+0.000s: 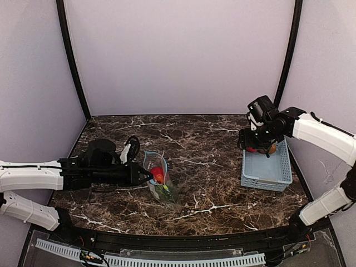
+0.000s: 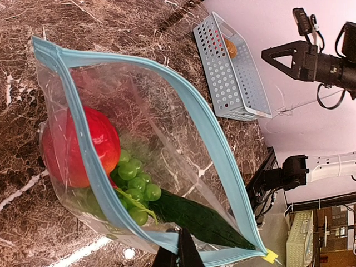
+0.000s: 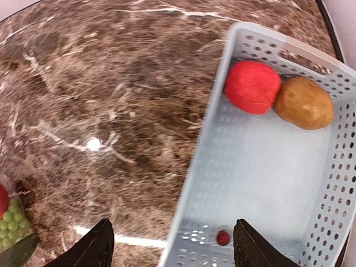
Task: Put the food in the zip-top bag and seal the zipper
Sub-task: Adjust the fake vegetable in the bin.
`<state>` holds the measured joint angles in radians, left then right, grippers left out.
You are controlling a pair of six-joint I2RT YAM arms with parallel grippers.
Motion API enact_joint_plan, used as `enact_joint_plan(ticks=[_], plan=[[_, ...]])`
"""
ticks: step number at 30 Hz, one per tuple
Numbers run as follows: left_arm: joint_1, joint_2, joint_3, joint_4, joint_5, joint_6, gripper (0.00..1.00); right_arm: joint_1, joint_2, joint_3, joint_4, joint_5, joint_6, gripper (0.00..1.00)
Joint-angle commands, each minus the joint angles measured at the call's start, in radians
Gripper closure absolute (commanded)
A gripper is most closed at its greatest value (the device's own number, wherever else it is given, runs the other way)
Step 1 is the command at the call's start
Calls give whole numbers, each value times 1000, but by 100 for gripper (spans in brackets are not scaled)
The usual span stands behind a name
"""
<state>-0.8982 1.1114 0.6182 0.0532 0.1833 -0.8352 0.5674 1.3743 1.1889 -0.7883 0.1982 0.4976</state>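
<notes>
The clear zip-top bag (image 2: 167, 133) lies open on the table (image 1: 222, 189), its teal zipper (image 2: 206, 128) spread wide. Inside are a round red fruit (image 2: 83, 144), a green grape bunch (image 2: 133, 183) and a dark green long piece (image 2: 194, 219). My left gripper (image 2: 179, 250) is shut on the bag's near mouth edge; it also shows in the top view (image 1: 149, 177). My right gripper (image 3: 172, 245) is open and empty over the light-blue basket's (image 3: 261, 167) left wall. In the basket lie a second red fruit (image 3: 253, 86) and a brown-orange oval fruit (image 3: 305, 103).
The basket (image 1: 267, 169) stands at the right side of the table, with a tiny red bit (image 3: 223, 237) on its floor. The bag (image 1: 160, 181) sits left of centre. Purple walls enclose the table on three sides.
</notes>
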Motion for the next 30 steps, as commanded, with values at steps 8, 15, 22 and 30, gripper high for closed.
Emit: enact_joint_plan(ticks=[8,15,22,30], plan=[[14,-27,43,-45,23,16,99,-411,166,-53,229,-134,-252,24],[20,-53,35,-72,20,14,99,-547,321,27,311,-194,-386,21],[26,-60,14,-63,12,2,99,-601,414,102,334,-213,-469,16],[33,-45,26,-62,21,9,99,-618,506,146,312,-290,-487,16]])
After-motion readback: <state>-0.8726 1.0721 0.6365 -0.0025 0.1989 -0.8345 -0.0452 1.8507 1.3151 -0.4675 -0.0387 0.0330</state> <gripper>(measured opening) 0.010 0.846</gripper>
